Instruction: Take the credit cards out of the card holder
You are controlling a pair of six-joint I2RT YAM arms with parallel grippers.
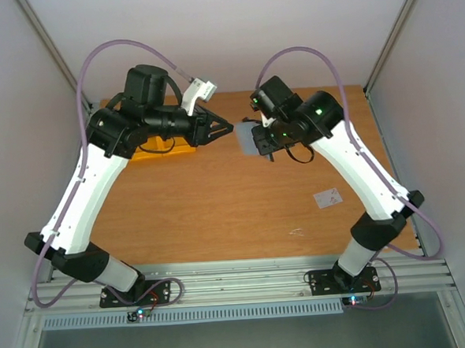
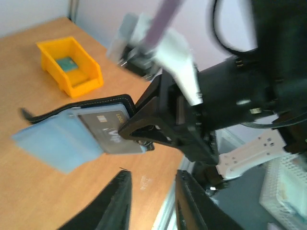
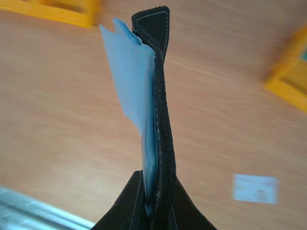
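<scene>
My right gripper point(image 1: 262, 139) point(image 3: 156, 178) is shut on the card holder point(image 1: 248, 140) point(image 3: 160, 91) and holds it above the table. The holder is black outside and grey-blue inside. The left wrist view shows it hanging open point(image 2: 57, 141), with a grey card face with pale lettering point(image 2: 108, 132) showing in its pocket beside the right gripper's fingers point(image 2: 153, 115). My left gripper point(image 1: 227, 129) point(image 2: 152, 176) stands open just left of the holder with nothing between its fingers. A whitish credit card point(image 1: 327, 197) point(image 3: 255, 188) lies flat on the table.
A yellow bin point(image 1: 164, 150) point(image 2: 72, 64) sits at the back left under the left arm. The right wrist view shows yellow bins at the top left point(image 3: 57, 12) and at the right edge point(image 3: 290, 72). A metal rail point(image 1: 238, 272) runs along the near edge.
</scene>
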